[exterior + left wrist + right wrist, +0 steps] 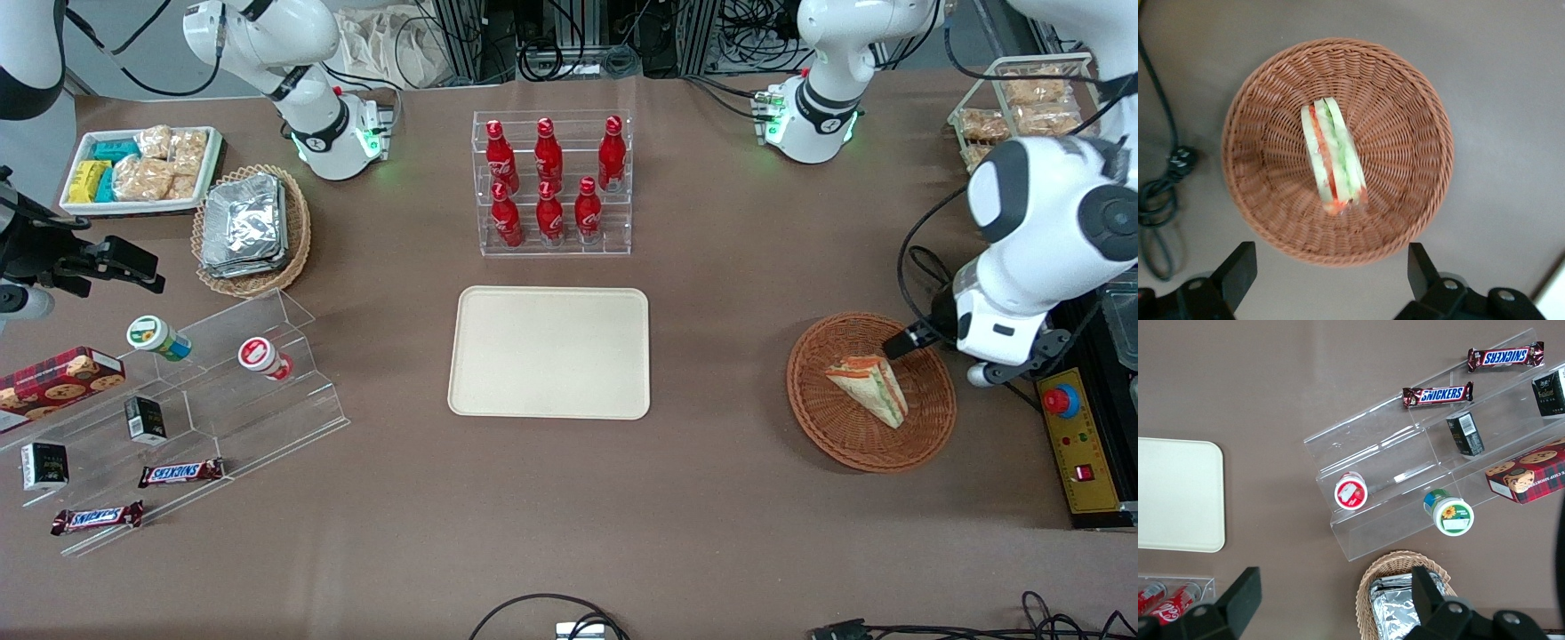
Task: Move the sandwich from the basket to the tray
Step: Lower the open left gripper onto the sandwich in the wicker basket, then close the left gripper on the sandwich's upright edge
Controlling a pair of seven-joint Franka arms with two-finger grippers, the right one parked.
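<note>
A brown table fills the front view, covered in a plain matte sheet; cable bundles and metal framing are seen along its edge farthest from the camera.

The cream tray lies flat near the middle of the table, nothing on it. A clear rack holding six red Coca-Cola bottles is placed farther from the camera than the tray.

The orange-brown wicker basket sits toward the working arm's end, well apart from the tray. The sandwich is seen lying in it, resting on the weave near the centre. Its long axis runs diagonally in the front view, with the wider end toward the tray side and the tapered end nearer the camera. In the left wrist view the layered edge of the sandwich faces up: pale bread, green and orange-red stripes, clear wrap around it.

The gripper is held above the basket rim, fingers spread wide, nothing between them, no contact with the sandwich.

Toward the parked arm's end, a clear stepped stand carries two Snickers bars, small dark boxes and a red cookie box. A lighter basket of foil packets and a white tray of snack packs are set farther from the camera.
</note>
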